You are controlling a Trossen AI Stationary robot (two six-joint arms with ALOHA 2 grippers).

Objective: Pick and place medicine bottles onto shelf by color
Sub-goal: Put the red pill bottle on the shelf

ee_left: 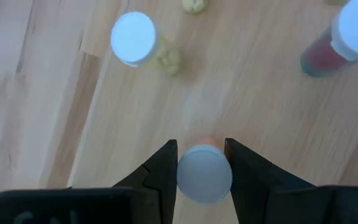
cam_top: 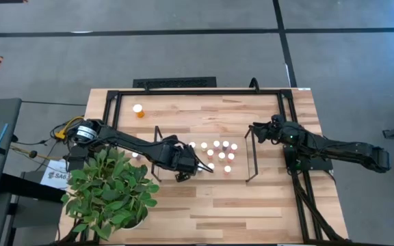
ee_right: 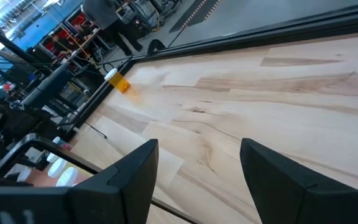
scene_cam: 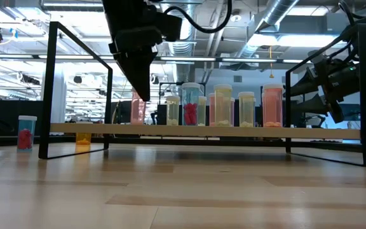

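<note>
Right up close: white-capped bottle (ee_left: 204, 173) pinched tight between left gripper (ee_left: 201, 163) fingers, standing on the shelf (cam_top: 204, 134) near the other bottles (cam_top: 219, 154). Arm stretched across from the plant (cam_top: 109, 192). Right gripper (ee_right: 197, 168) parked past the shelf's far end, fingers spread, holding nothing. Overhead, low view and right wrist catch the lone orange bottle (cam_top: 139, 110) off at the table's back.

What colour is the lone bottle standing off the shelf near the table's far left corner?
Orange, with a white cap: the lone bottle shows best in the high view.
</note>
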